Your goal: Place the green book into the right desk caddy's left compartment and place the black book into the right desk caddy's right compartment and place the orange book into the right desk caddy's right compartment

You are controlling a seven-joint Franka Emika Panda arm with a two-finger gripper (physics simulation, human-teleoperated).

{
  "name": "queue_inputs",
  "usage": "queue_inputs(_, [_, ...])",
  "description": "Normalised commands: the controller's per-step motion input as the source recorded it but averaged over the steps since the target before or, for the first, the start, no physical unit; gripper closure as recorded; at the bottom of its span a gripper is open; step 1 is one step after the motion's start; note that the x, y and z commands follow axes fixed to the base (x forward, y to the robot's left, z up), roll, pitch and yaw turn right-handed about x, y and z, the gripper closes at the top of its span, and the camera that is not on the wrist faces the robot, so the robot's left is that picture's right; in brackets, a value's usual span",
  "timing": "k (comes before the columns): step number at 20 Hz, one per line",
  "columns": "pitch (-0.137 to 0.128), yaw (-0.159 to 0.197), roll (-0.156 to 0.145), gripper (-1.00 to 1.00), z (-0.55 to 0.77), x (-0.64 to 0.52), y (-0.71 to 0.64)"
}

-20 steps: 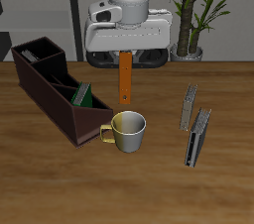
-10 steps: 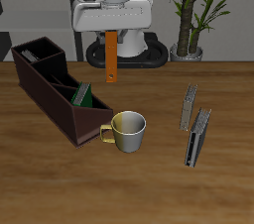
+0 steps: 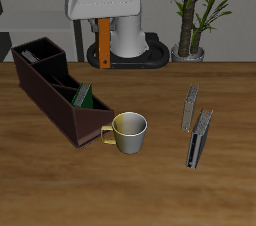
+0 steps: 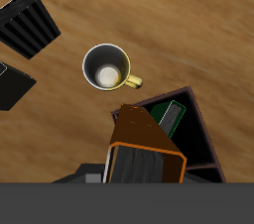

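My gripper (image 3: 104,18) is shut on the orange book (image 3: 104,43), which hangs upright high above the table's back, near the far end of the right desk caddy (image 3: 52,92). In the wrist view the orange book (image 4: 145,141) fills the space below the gripper. The green book (image 3: 84,96) stands in the caddy's near-end compartment; it also shows in the wrist view (image 4: 171,116). A dark book with a pale edge (image 3: 32,58), apparently the black book, lies in the caddy's large rectangular compartment.
A cream mug (image 3: 128,131) stands beside the caddy's near end, also seen in the wrist view (image 4: 106,67). Two slim grey books (image 3: 190,108) (image 3: 200,137) stand farther across the table. A potted plant (image 3: 192,10) is at the back.
My gripper has risen and moved back and toward the caddy's far end, carrying the orange book. Nothing else has moved.
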Motion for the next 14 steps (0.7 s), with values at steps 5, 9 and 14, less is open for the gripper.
queue_inputs(5, [-0.039, 0.123, 0.002, 1.00, 0.11, -0.38, -0.10])
queue_inputs(9, [-0.037, 0.156, 0.008, 1.00, 0.04, -0.38, -0.10])
queue_inputs(14, [-0.004, 0.143, -0.002, 1.00, -0.04, -0.45, -0.32])
